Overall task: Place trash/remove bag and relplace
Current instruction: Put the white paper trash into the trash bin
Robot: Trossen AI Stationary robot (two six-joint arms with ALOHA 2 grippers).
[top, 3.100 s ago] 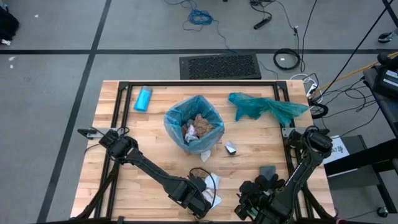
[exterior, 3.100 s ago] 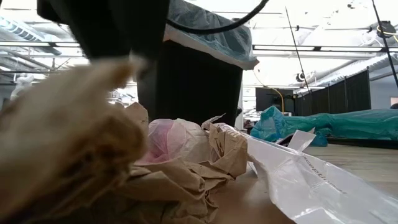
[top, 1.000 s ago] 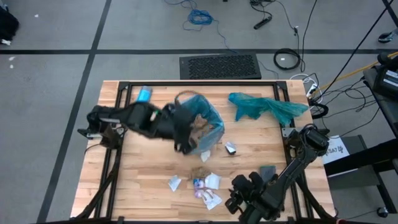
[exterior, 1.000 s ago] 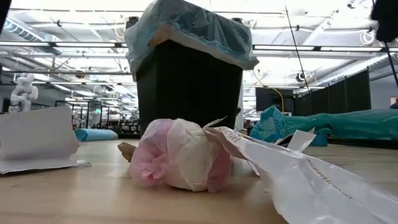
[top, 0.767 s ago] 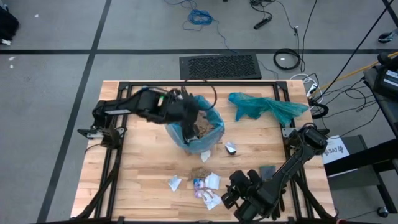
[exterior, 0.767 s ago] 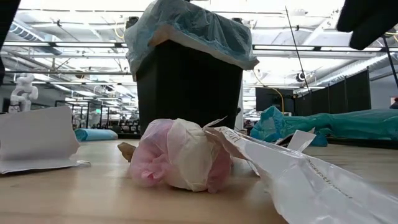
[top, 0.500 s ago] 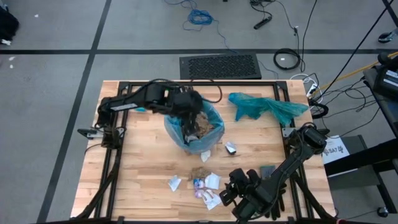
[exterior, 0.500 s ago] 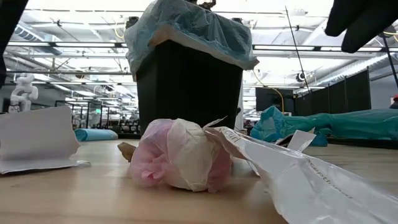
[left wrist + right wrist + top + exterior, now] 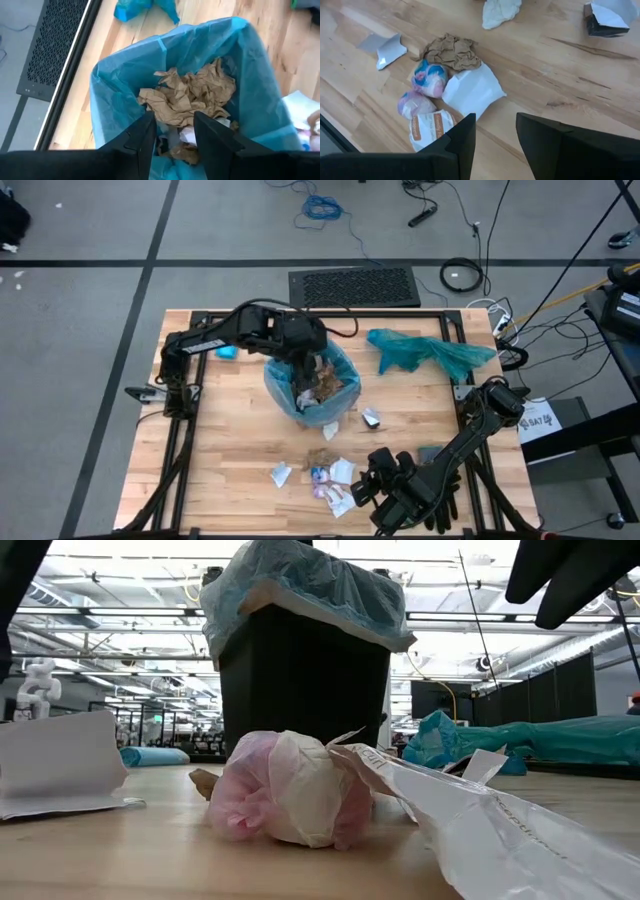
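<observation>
left gripper (image 9: 170, 131): jaws apart, empty, over bag (image 9: 285, 370); paper could spill
right gripper (image 9: 495, 131): jaws apart, empty, above trash (image 9: 427, 78), lower centre; could scatter it

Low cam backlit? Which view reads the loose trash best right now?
Low view: yes, ceiling lights behind leave the bin dark, and a white wrapper crowds the foreground. Right wrist view: evenly lit, loose trash plain on the table, no glare.

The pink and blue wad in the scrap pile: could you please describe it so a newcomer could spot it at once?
Start at the bin mid-table, then come toward the near edge to the loose trash. There, the pink and blue wad lies touching a crumpled brown paper wad; it alone is blotched with blue.
</observation>
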